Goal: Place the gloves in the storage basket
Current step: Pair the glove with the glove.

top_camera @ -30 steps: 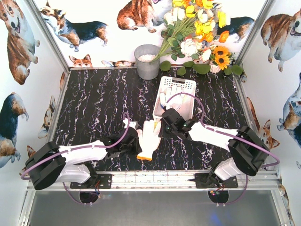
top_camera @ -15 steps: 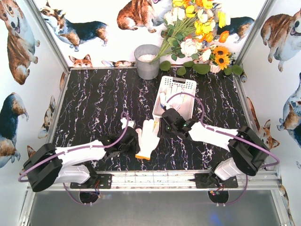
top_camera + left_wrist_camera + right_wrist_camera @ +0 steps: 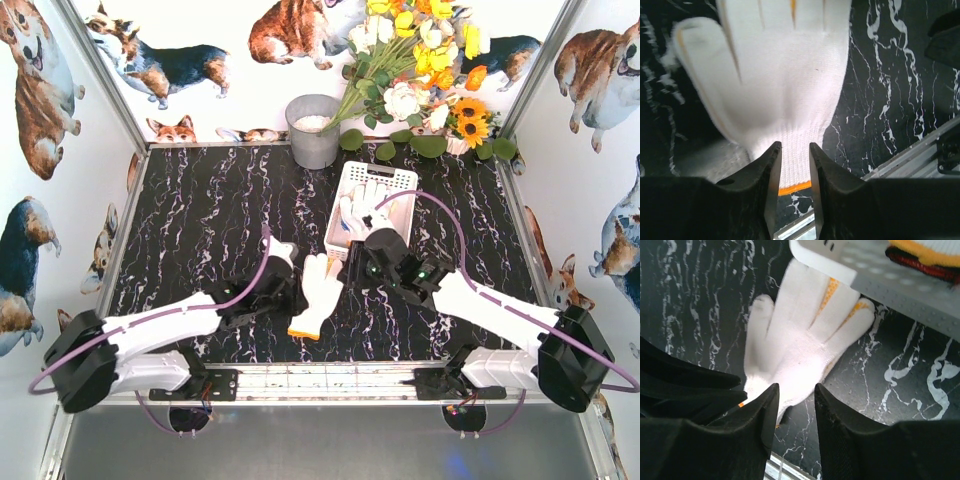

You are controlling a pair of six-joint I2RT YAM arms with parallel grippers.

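Note:
A white glove [image 3: 320, 290] with an orange cuff lies flat on the black marble table, fingers pointing toward the storage basket [image 3: 396, 178]. The white slotted basket holds more gloves [image 3: 364, 208]. My left gripper [image 3: 290, 300] is at the glove's left side near the cuff. In the left wrist view the glove [image 3: 785, 75] fills the top, and my jaws [image 3: 795, 146] stand a narrow gap apart over the cuff. My right gripper [image 3: 358, 266] is open and empty between glove and basket. The right wrist view shows the glove [image 3: 800, 340] ahead of the gripper [image 3: 796, 387] and the basket's corner [image 3: 840, 260].
A grey metal bucket [image 3: 314, 130] stands at the back, left of the basket. A bouquet of flowers [image 3: 420, 70] leans at the back right. An aluminium rail [image 3: 340, 375] runs along the front edge. A white glove with a yellow cuff [image 3: 925, 250] lies in the basket.
My right arm has stretched out and its gripper has moved up. My left gripper has moved forward along the glove, which turned slightly.

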